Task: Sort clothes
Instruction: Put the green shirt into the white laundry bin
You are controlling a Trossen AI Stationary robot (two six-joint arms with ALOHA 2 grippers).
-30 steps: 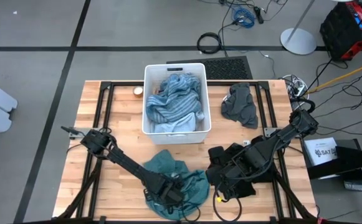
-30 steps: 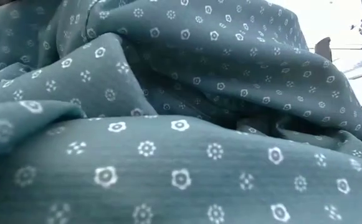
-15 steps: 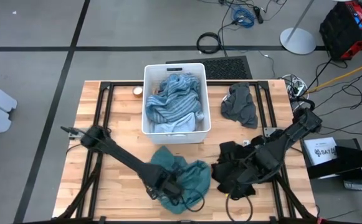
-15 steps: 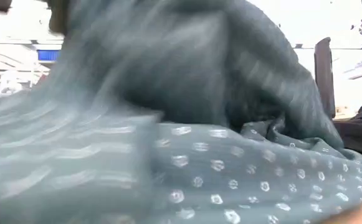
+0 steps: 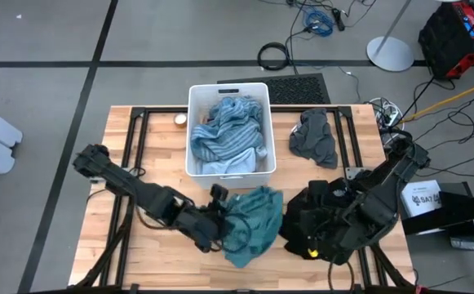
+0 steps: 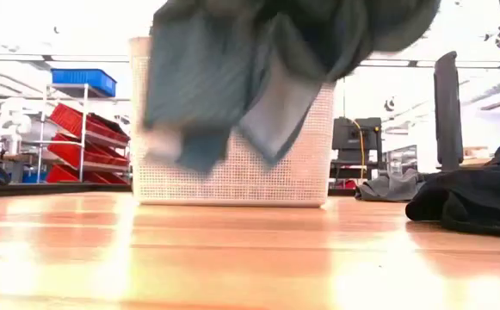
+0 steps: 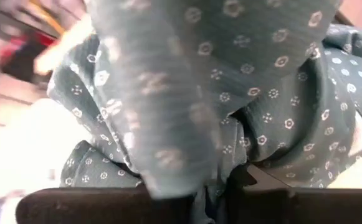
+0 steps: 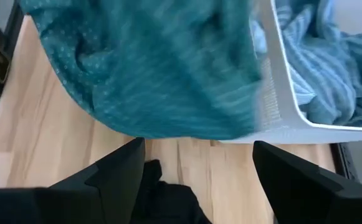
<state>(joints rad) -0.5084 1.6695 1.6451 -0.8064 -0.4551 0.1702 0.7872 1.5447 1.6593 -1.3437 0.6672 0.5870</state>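
A wooden bench (image 5: 147, 155) carries a white plastic bin (image 5: 229, 95) holding blue-grey striped clothes (image 5: 224, 135). In front of the bin, the left gripper (image 5: 219, 219) is clamped on a teal green garment with small white flowers (image 5: 253, 222), lifted clear of the bench. Beside it, the right gripper (image 5: 314, 238) hovers with fingers spread over a black garment (image 5: 302, 224). A dark grey garment (image 5: 316, 137) lies right of the bin.
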